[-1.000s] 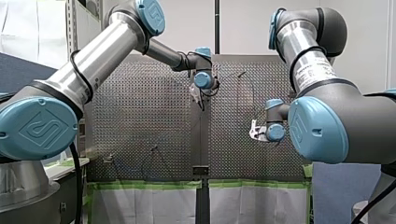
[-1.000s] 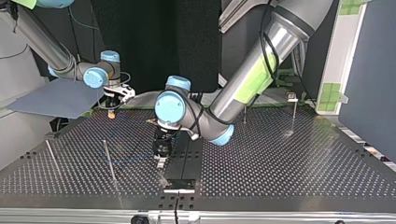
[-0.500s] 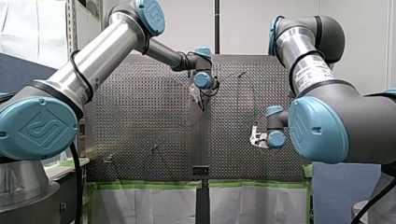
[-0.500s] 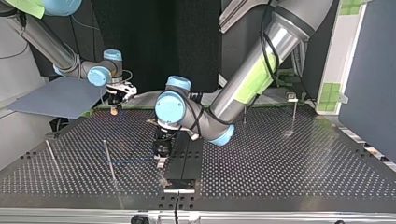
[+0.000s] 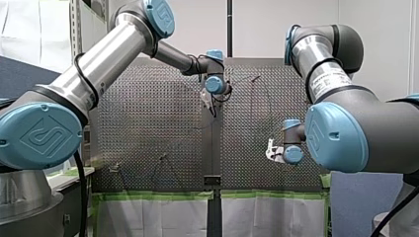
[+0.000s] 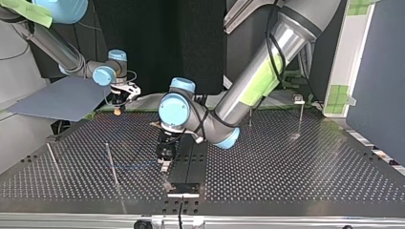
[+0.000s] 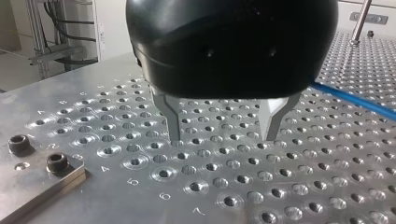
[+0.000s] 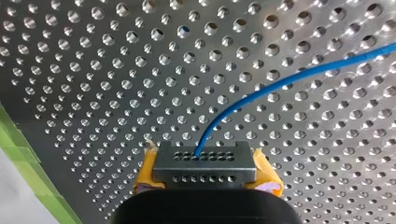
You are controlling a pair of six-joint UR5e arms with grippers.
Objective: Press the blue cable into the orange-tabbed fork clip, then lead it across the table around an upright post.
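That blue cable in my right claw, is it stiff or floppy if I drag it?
Probably floppy: the cable leaves the right claw in a smooth curve rather than a straight line. Likely light, being thin against the perforated table. It may slide easily on that smooth metal.

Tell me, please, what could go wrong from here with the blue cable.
1. My right gripper holds the thin blue cable only by the grey metal block between its yellow pads; a tug could pull it free.
2. My left gripper stands open close to the table, the cable beside it, not between its fingers; closing now would likely catch nothing.
3. The cable lies near an upright post and might snag on it.
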